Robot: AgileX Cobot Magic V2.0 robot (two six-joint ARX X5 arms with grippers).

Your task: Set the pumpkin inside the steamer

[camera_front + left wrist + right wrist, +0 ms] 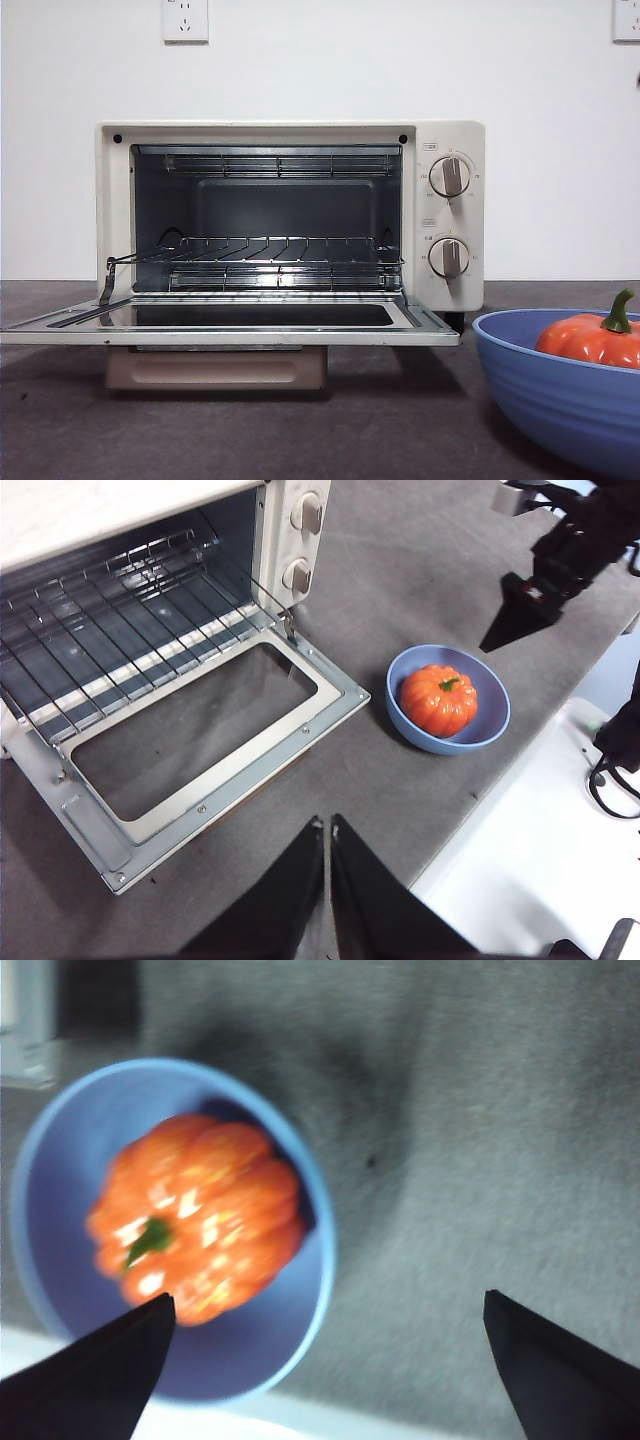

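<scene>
Between right gripper (pixel 325 1305) wide-apart fingers and off to one side: pumpkin (pixel 195 1218) in blue bowl (pixel 300 1340), untouched | steamer (pixel 290 225) door folded down, ready to load | left gripper (pixel 327 830) fingers together, waiting clear

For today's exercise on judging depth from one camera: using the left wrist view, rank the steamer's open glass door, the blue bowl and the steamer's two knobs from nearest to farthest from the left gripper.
1. The open glass door of the cream-white steamer, lying flat just ahead of the shut left gripper.
2. The blue ribbed bowl, off to the side, holding the orange pumpkin.
3. The two beige knobs, up on the steamer's front panel.
</scene>
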